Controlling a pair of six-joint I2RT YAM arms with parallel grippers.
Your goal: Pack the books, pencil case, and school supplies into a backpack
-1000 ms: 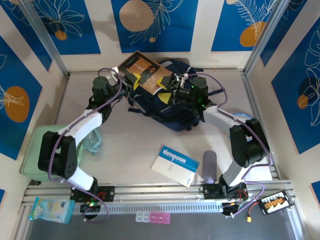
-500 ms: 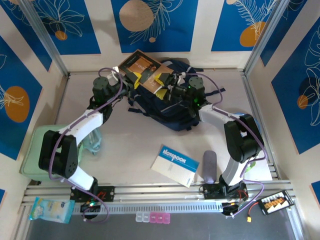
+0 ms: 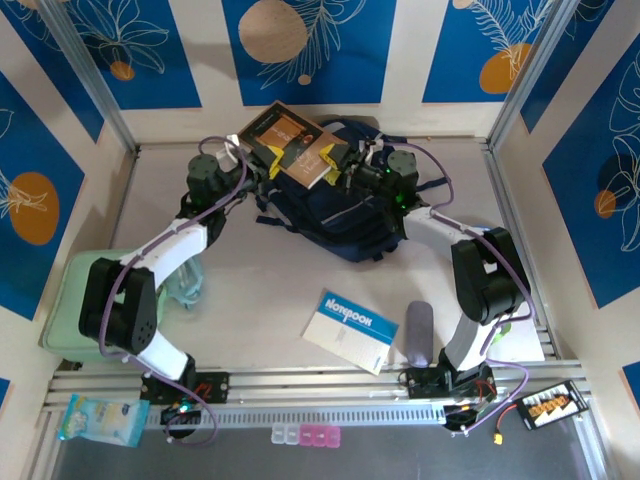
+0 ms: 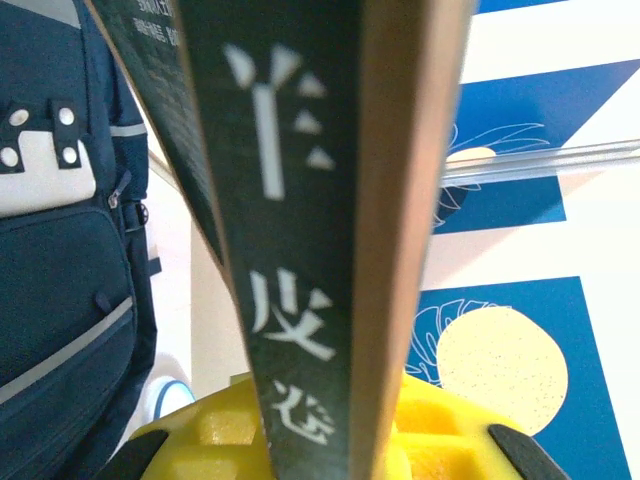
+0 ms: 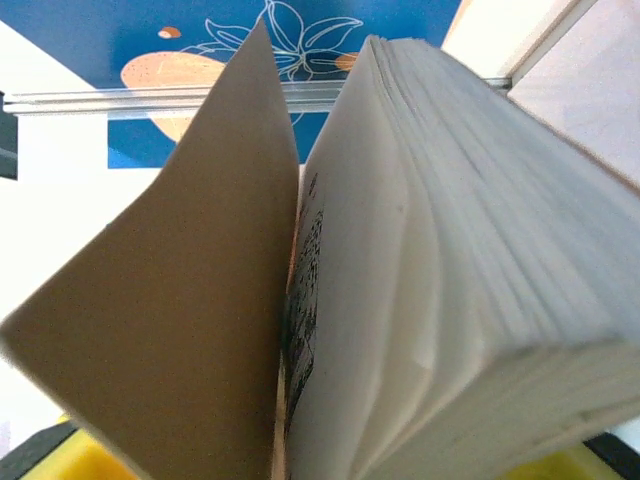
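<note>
Above the far end of the table (image 3: 250,290), held in the air over the navy-blue backpack (image 3: 350,218): the brown-covered book (image 3: 288,145) with the dark picture, tilted, one corner toward the back wall. Grasped at its left side by the left gripper (image 3: 260,162), clenched firmly on it. In the left wrist view, the dark spine of the book (image 4: 300,250) with white characters, standing straight up between the yellow fingers (image 4: 440,435). At the left of that view, the backpack (image 4: 60,290) with its pale grey stripe and light grey patch.

At the right side of the same book, the right gripper (image 3: 335,165), one yellow finger lying over the cover. In the right wrist view, the page edge of the book (image 5: 440,250) between the yellow fingers (image 5: 85,465), the cover spread a little away from the pages. Not possible to tell here: pressing on the book, or only standing around it.

Under the book, lying on the table near the back wall, the backpack.

Nearer to the arm bases, flat on the table: the thin white-and-blue notebook (image 3: 350,330) lettered "Notebook". Just beside it on the right, with a small gap, the grey pencil case (image 3: 419,335). Both well apart from the backpack.

At the left edge, partly under the left arm, a pale-green flat box (image 3: 62,300). On the front rail, a pale blue packet (image 3: 98,420) at the left and a black tray (image 3: 545,407) with orange pieces at the right.
</note>
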